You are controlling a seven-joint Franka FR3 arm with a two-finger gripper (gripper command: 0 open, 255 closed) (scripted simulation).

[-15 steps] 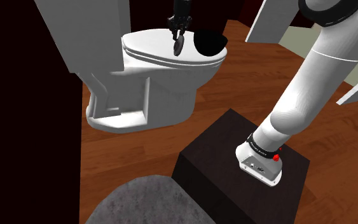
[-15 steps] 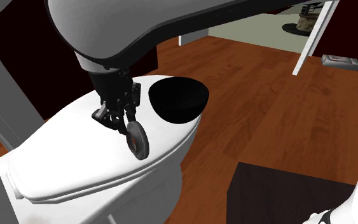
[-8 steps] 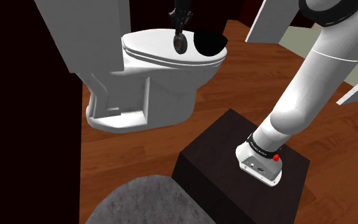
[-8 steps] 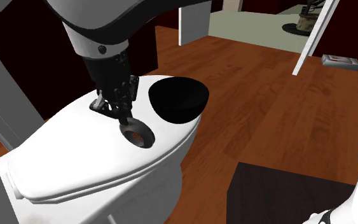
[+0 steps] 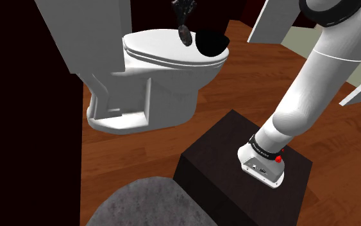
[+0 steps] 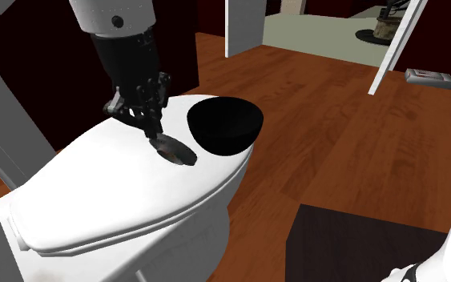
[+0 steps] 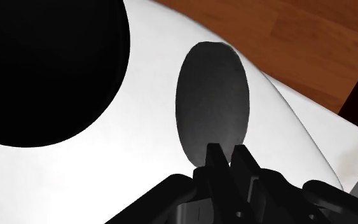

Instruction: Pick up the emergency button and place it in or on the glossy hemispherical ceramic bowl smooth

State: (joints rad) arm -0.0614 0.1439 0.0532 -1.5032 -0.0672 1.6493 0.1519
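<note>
A grey button and a black bowl at a white toilet lid.
The button is a flat round disc, tilted, with its edge pinched in the gripper, just beside the bowl. The bowl is round, smooth and all black, and sits upright on the lid.

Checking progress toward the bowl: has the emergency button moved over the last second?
Yes. In the second exterior view the emergency button, clasped by the gripper, has shifted up and closer to the black bowl on the white toilet lid.

The closed white toilet lid bears a black bowl — at its front end.
</note>
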